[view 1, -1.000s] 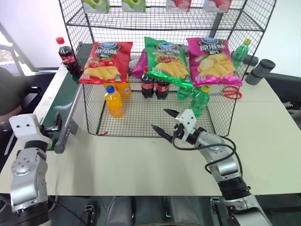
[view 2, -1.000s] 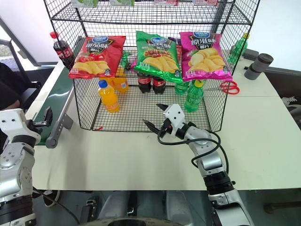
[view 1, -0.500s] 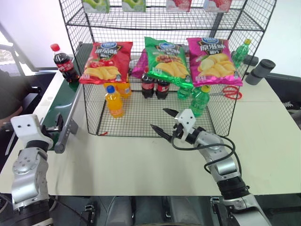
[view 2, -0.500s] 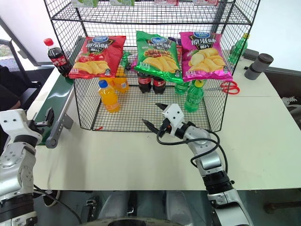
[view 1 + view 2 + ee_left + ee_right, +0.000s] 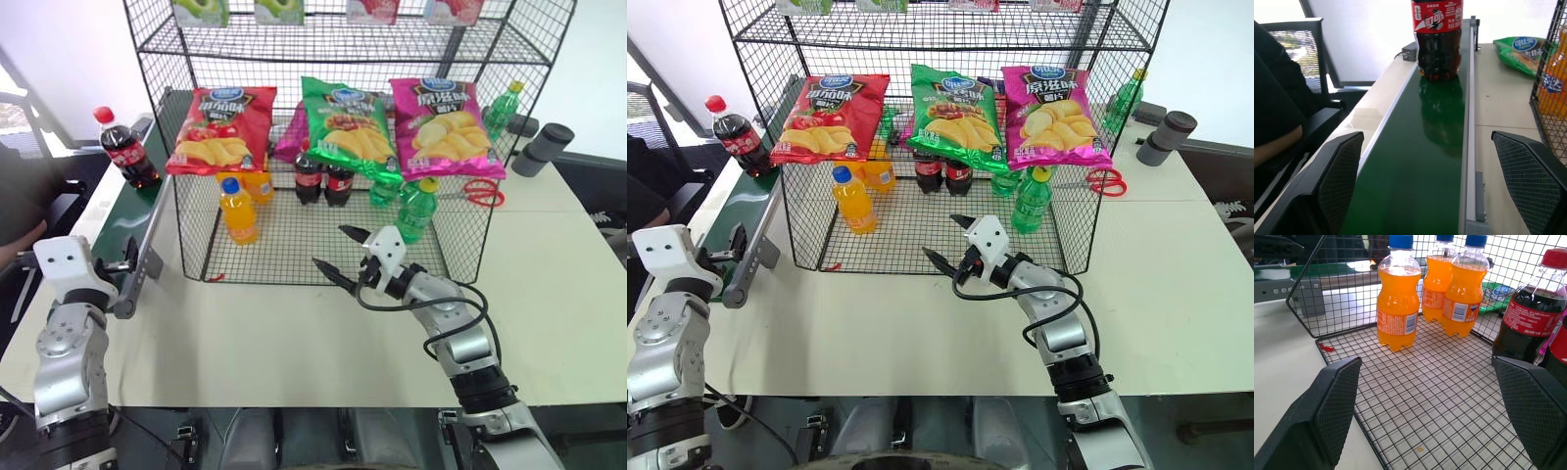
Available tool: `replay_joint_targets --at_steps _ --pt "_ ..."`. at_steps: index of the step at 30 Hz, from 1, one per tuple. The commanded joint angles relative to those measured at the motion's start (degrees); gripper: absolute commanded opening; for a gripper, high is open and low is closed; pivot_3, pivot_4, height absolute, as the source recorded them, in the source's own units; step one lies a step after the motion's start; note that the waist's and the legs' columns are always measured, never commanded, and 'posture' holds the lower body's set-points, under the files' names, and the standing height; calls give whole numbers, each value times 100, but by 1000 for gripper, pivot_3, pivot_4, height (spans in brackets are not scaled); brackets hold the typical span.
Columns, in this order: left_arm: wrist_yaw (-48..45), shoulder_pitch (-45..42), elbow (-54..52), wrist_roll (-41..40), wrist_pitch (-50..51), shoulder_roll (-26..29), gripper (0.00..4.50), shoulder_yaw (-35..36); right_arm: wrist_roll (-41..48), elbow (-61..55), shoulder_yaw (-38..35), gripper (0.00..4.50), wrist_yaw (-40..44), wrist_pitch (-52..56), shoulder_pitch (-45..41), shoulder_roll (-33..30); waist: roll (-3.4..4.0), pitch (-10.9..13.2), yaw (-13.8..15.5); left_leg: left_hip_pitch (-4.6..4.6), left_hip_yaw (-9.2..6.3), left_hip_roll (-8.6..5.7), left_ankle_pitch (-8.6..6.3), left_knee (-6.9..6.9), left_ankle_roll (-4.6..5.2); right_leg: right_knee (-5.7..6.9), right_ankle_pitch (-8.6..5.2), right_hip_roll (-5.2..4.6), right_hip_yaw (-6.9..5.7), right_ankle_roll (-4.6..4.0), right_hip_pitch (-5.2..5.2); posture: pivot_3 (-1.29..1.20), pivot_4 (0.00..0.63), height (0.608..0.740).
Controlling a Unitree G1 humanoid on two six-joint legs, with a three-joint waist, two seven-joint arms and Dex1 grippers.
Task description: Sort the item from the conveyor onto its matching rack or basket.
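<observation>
The cola bottle [image 5: 120,149] has ridden down the conveyor [image 5: 118,220] over the last second, from up beside the rack's far left corner to partway along the belt, closer to the near end where the left gripper [image 5: 1430,188] waits. It stands upright on the green belt, dead ahead of that gripper in the left wrist view, well apart from the fingers and untouched. Both fingers are spread wide with nothing between them, lined up along the belt (a catching stance, as I read it). The right gripper [image 5: 343,253] has not shifted; it hangs at the front edge of the black wire rack [image 5: 323,257], also wide and empty, facing the orange soda bottles [image 5: 1396,308] inside. The pickup looks close, but the bottle must come nearer before a grasp is worth trying.
</observation>
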Motion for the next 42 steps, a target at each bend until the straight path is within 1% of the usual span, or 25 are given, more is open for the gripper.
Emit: replay_joint_targets --at_steps 1,10,19,24,31,42 --pt "-234 -28 -127 -188 -257 67 4500 80 26 -128 -9 4437 1 -130 -77 40 0 0 1 0 0 0 0 0 0 0 0 0 0 0 0 0 150 734" --pt "-362 -79 40 -38 -473 71 4500 -83 11 -140 -6 4437 -18 -128 -66 45 0 0 3 -1 0 0 0 0 0 0 0 -1 0 0 0 0 150 734" --pt "-352 -93 312 -53 -766 68 4500 -66 -16 -80 -4 4437 -22 -164 -121 53 0 0 0 -1 0 0 0 -1 0 0 0 -1 0 0 -1 0 150 734" --pt "-260 -82 419 -56 -866 51 4500 -5 -30 -79 23 4437 33 -202 -122 39 0 0 1 -2 -1 0 0 -1 0 0 0 -2 0 0 -2 0 150 734" --pt "-261 -29 411 -307 -941 28 4500 170 -38 -98 76 4437 120 -219 -124 47 0 0 -2 -2 -1 0 0 -1 0 -1 0 -3 0 0 -2 0 150 734" --pt "-153 20 483 -345 -984 40 4500 335 -41 -140 104 4437 105 -215 -94 41 0 0 -4 -2 -1 0 0 -1 0 -1 0 -3 -1 0 -2 0 150 734"
